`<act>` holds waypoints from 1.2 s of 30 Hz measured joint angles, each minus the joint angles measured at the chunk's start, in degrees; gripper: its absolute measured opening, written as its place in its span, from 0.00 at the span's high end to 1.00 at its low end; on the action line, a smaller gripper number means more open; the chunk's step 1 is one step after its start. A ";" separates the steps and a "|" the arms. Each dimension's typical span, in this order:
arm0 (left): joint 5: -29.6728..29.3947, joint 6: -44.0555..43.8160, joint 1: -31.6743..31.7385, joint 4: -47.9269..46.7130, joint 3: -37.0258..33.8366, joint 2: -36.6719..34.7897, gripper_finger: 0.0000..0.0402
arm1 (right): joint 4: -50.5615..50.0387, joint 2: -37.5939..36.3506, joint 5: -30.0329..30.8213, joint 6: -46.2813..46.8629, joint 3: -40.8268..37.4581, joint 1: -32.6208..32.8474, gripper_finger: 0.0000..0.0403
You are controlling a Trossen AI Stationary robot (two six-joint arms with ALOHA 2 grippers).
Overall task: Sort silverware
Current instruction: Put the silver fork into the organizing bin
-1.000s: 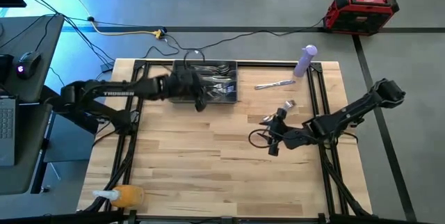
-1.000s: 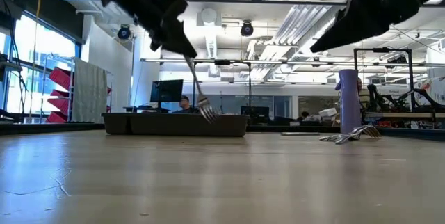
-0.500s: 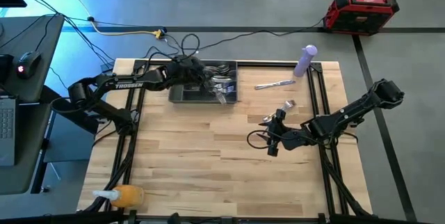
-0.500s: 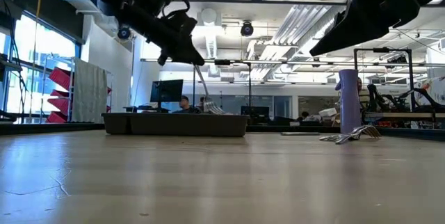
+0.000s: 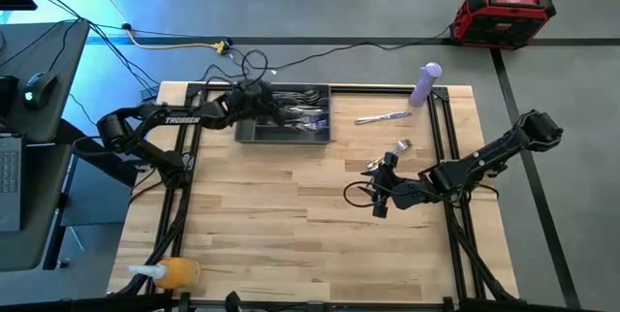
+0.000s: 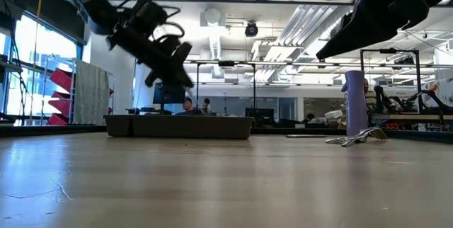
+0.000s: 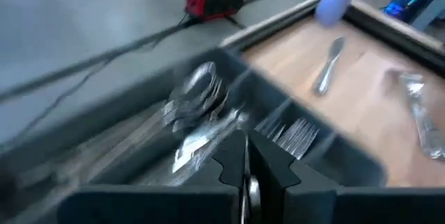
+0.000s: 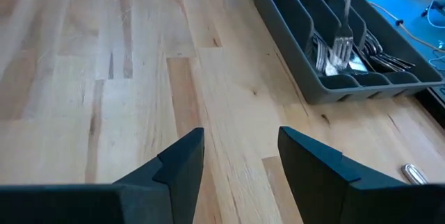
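One fork [image 8: 342, 29] now hangs tines-down over the tray [image 5: 250, 134], pinched by the left gripper [image 7: 246, 175], which has swung back. The right gripper [image 8: 240, 156] waits spread; the low view hides the fork

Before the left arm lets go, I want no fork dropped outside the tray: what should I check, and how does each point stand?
1. Left gripper over the tray: ok, the high view shows it above the compartments.
2. Fork held: ok, fingers shut on its handle, tines hanging into the tray.
3. Fork lined up with the fork compartment: cannot tell.
4. Right gripper out of the way: ok, open, over bare wood mid-table.
5. Silverware left to sort: not ok, a knife and more pieces lie on the table.
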 joint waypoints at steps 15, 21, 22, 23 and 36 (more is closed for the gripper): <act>3.12 -3.20 -0.43 9.01 -5.93 2.22 0.80 | 0.15 0.00 0.00 0.20 0.00 -0.32 0.57; 10.70 1.14 0.56 8.73 -2.58 -0.39 0.60 | -3.12 -0.08 0.12 1.08 0.00 -0.44 0.57; 11.61 2.05 0.04 8.71 -2.14 -1.40 0.59 | -4.87 -0.12 0.51 2.07 0.00 -0.69 0.57; 12.17 2.81 -0.78 8.50 -1.76 -2.40 0.58 | -6.96 -0.15 0.72 3.21 0.00 -1.10 0.57; 4.55 -2.59 -28.00 -8.54 -3.75 -7.29 0.67 | -27.68 -0.15 -23.30 -14.82 0.36 -27.12 0.57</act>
